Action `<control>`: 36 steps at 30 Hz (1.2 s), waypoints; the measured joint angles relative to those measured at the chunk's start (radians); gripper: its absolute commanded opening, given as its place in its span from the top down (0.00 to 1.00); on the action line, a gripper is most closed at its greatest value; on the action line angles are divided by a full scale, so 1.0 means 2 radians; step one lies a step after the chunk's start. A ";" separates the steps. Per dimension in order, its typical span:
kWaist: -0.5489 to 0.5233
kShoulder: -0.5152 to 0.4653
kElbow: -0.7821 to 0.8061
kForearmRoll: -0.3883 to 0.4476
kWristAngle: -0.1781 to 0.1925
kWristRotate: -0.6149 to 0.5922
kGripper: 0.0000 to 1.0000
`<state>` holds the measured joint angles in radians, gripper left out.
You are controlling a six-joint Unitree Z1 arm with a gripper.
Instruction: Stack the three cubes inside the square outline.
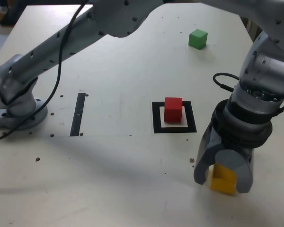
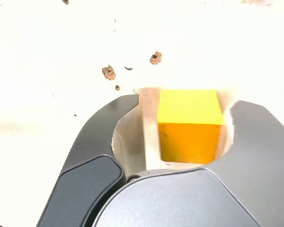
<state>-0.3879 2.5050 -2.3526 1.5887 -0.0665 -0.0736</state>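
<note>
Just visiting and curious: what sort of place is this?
Probably a robot test bench: an arm bolted to a scuffed white table, a taped square as target, coloured blocks like the red one.

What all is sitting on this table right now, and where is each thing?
Red cube: one, red, inside the square outline.
Square outline of black tape: one, black with white centre, mid-table.
Green cube: one, green, far side of the table, toward the exterior view's right.
Yellow cube: one, yellow, near edge, between the gripper's jaws; one jaw is apart from it in the wrist view.
Narrow black tape strip: one, black, toward the exterior view's left.
White table: one, with small holes.
Grey arm base: one, exterior view's left.
Gripper: one, dark grey, around the yellow cube.
</note>
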 measured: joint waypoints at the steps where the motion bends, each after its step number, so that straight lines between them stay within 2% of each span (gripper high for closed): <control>1: 0.000 0.000 0.000 0.001 0.000 0.000 0.67; 16: 0.000 -0.014 0.012 0.013 0.002 0.000 0.70; 26: 0.013 -0.097 0.077 0.015 0.026 0.000 0.70; 36: 0.063 -0.206 0.207 -0.009 0.047 -0.005 0.70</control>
<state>-0.2612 2.0925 -1.9395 1.5712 0.0281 -0.0843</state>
